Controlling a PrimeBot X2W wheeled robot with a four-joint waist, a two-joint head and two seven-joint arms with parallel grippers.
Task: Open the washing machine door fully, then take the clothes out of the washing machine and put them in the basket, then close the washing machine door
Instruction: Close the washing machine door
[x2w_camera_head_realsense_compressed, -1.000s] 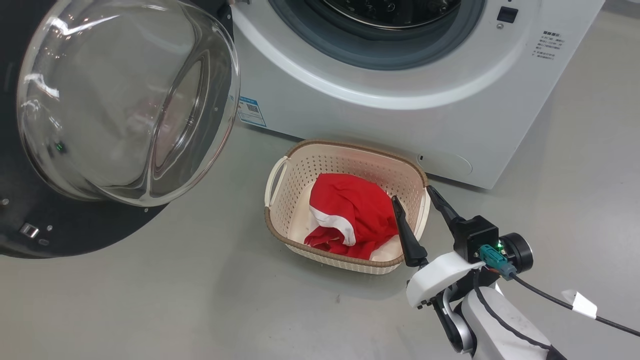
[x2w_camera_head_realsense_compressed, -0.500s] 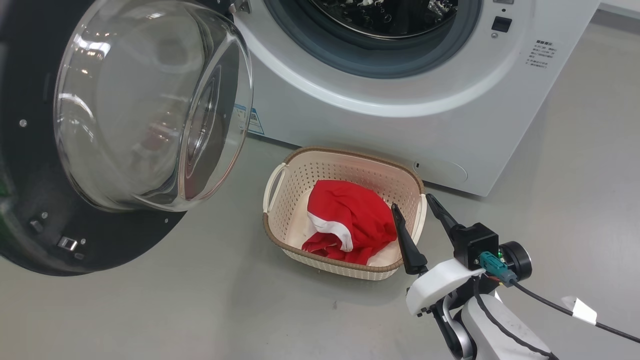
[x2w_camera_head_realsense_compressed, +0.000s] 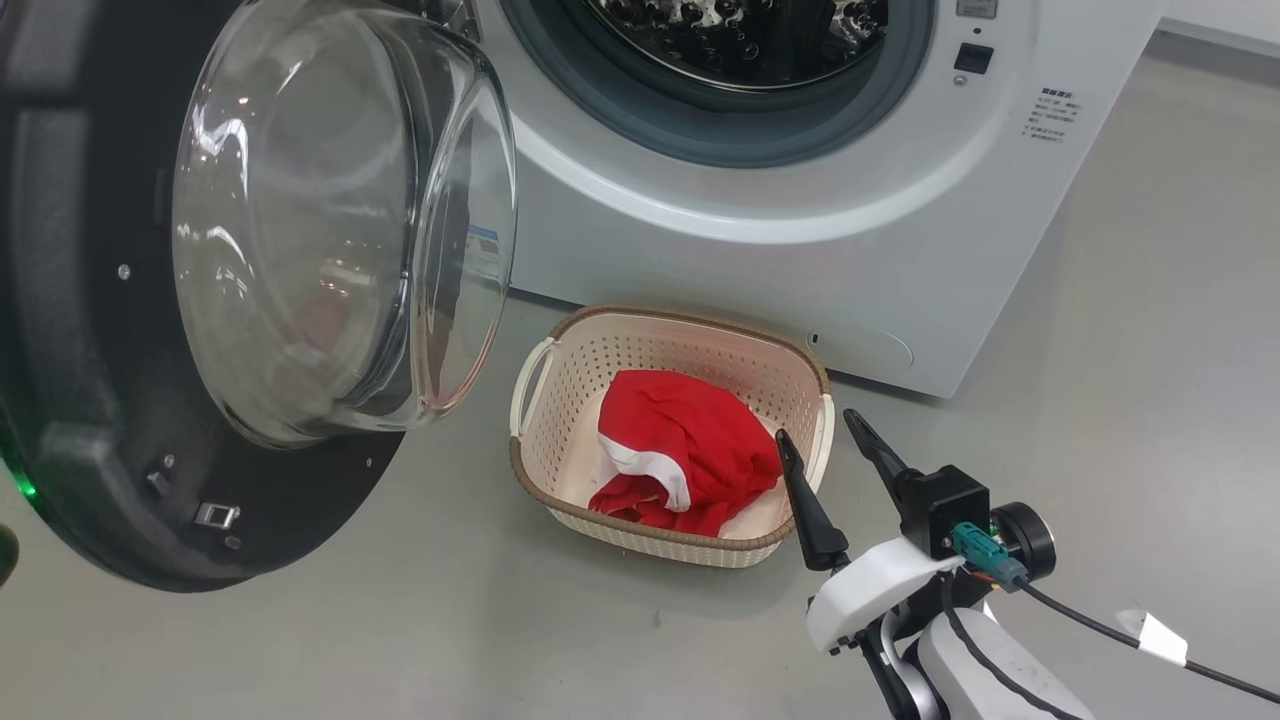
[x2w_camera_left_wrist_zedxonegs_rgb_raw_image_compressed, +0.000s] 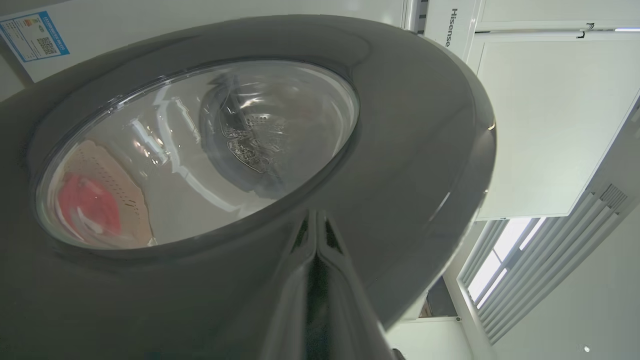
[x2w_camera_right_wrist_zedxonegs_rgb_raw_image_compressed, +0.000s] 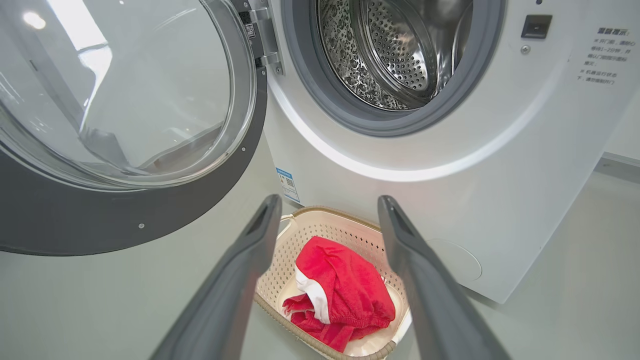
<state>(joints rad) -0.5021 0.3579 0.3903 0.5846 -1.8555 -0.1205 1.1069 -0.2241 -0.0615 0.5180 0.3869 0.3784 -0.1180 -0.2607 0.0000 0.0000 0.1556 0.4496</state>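
washing machine door (x2w_camera_head_realsense_compressed: 90, 400) swung nearer shut, clothes (x2w_camera_head_realsense_compressed: 690, 455) unmoved

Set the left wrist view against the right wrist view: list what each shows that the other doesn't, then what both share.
Left wrist view's own: the glossy outer face of the washing machine door, the shut left gripper with its tips at its rim, a slatted window. Right wrist view's own: the open right gripper, the door hinge. Shared: the door, the blue label, and the clothes in the basket, seen through the glass from the left wrist.
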